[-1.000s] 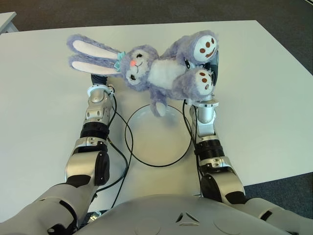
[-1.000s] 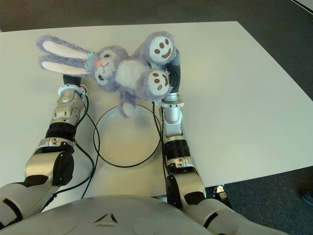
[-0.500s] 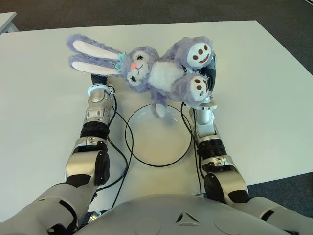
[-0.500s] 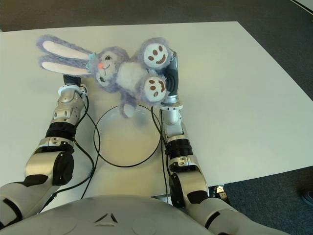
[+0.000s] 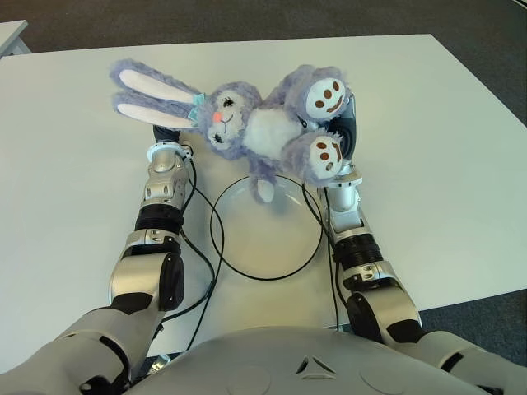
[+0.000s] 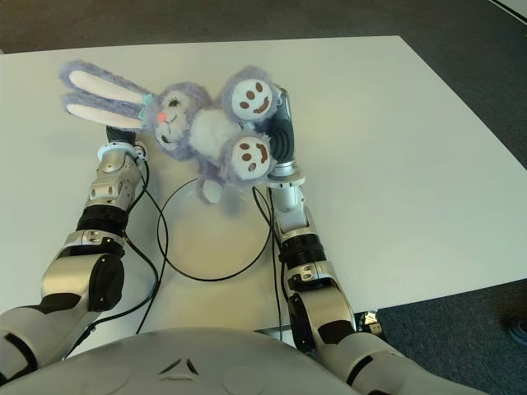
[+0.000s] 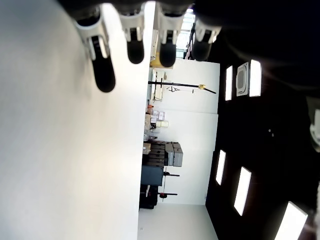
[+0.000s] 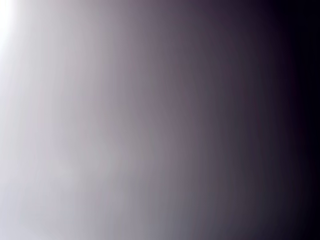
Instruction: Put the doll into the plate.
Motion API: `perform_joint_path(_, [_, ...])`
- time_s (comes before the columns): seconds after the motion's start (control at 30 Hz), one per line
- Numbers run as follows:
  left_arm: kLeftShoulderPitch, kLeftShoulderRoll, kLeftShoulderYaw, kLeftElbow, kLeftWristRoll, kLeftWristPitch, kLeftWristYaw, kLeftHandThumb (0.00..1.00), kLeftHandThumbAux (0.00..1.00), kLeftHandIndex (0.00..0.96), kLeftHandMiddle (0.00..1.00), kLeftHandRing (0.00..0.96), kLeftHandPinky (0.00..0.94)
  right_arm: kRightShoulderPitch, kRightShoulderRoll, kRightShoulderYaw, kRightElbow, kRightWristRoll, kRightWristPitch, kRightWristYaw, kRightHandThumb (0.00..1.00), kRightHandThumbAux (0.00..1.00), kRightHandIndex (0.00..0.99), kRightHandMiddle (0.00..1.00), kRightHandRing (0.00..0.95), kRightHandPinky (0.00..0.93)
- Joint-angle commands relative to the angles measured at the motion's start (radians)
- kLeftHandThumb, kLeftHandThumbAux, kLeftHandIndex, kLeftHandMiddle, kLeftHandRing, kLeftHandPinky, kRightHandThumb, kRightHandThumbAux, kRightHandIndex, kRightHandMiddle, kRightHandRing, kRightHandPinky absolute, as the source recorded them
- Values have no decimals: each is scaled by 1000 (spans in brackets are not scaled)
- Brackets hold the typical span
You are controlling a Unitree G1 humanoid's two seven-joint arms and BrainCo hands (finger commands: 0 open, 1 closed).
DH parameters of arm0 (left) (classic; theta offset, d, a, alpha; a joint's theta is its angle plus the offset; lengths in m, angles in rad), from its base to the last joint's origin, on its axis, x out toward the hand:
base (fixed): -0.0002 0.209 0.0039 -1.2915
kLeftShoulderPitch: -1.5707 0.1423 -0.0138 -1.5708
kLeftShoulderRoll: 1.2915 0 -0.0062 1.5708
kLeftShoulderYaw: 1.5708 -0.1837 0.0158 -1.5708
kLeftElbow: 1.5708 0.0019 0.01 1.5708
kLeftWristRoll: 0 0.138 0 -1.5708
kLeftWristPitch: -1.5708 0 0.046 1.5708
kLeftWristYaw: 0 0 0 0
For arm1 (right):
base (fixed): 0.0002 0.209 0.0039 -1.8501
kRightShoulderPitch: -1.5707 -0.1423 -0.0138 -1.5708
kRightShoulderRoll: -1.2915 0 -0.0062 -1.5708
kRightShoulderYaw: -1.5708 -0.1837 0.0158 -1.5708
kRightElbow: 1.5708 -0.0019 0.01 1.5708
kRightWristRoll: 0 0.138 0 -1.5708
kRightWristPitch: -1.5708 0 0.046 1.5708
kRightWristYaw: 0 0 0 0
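A broad white surface (image 5: 428, 148) fills most of both eye views, matte and evenly lit; around its far and right edges lies dark grey carpeted floor (image 5: 247, 20); a corner of a second pale table (image 5: 10, 34) shows at the far left; the left wrist view looks past the white top into a room with a white wall (image 7: 187, 125), dark stacked equipment (image 7: 160, 155) against it, and a dark ceiling with bright rectangular light panels (image 7: 242, 190).

One doll (image 5: 247, 123), one plate (image 5: 272, 247), two tables (image 5: 445, 164), two hands.
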Motion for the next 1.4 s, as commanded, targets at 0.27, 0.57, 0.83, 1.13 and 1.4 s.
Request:
perform_joint_path(0.27, [25, 0, -5, 36, 4, 27, 1, 0, 397, 0, 92, 59, 0, 22, 0, 23, 1, 74, -32, 49, 714, 713, 435, 837, 849, 873])
perform_joint_path(0.57, [23, 0, -2, 43, -1, 25, -1, 0, 398, 0, 91, 58, 0, 14, -3, 23, -10, 91, -19, 79, 715, 712, 434, 836, 844, 876])
perform_joint_path(0.83, [23, 1, -3, 45, 0, 23, 0, 0, 402, 0, 97, 66, 0, -3, 5, 9, -12, 101, -16, 81, 716, 711, 434, 837, 844, 875])
perform_joint_path(1.13, [18, 4, -4, 55, 3, 25, 1, 0, 406, 0, 96, 65, 0, -30, 32, -5, 12, 114, -55, 63, 719, 711, 434, 835, 839, 851])
perform_joint_path(1.4, [16, 2, -2, 56, 0, 29, 4, 0, 404, 0, 90, 57, 0, -46, 50, -44, 26, 26, -89, -2, 718, 710, 435, 830, 828, 843])
